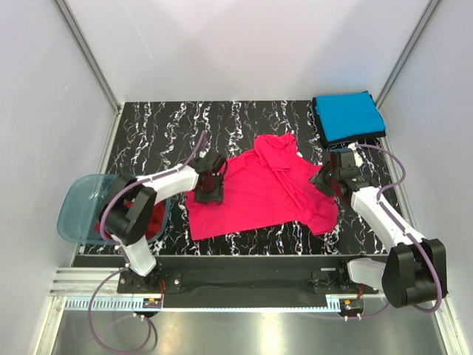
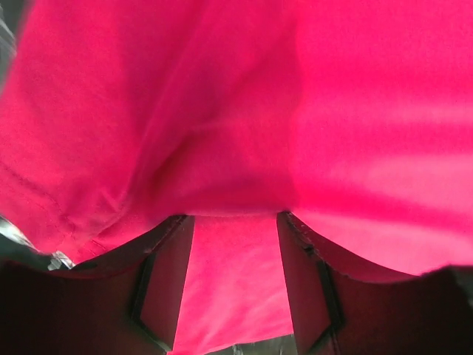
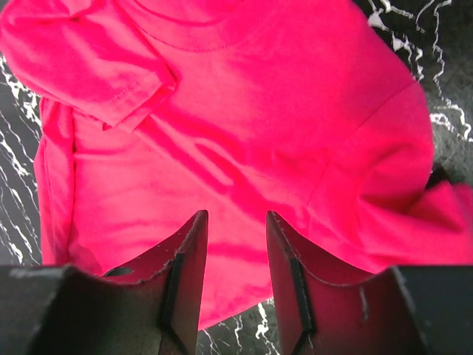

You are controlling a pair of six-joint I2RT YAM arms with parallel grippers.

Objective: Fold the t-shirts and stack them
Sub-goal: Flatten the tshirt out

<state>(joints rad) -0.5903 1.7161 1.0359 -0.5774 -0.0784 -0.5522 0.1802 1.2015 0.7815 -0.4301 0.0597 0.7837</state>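
Note:
A bright pink-red t-shirt (image 1: 259, 192) lies spread out, partly rumpled, in the middle of the black marbled table (image 1: 162, 133). My left gripper (image 1: 209, 185) is down at the shirt's left edge. In the left wrist view the left gripper (image 2: 235, 218) stands open, with pink cloth (image 2: 222, 111) lying between its fingers and bulging just beyond the tips. My right gripper (image 1: 329, 181) is at the shirt's right sleeve. In the right wrist view the right gripper (image 3: 236, 216) is open above the cloth (image 3: 244, 111). A folded blue t-shirt (image 1: 347, 115) rests on a dark one (image 1: 355, 140) at the back right.
A translucent blue-grey tub (image 1: 74, 211) sits off the table's left edge, holding a darker red t-shirt (image 1: 151, 218) behind the left arm. White walls with metal posts close in the table on three sides.

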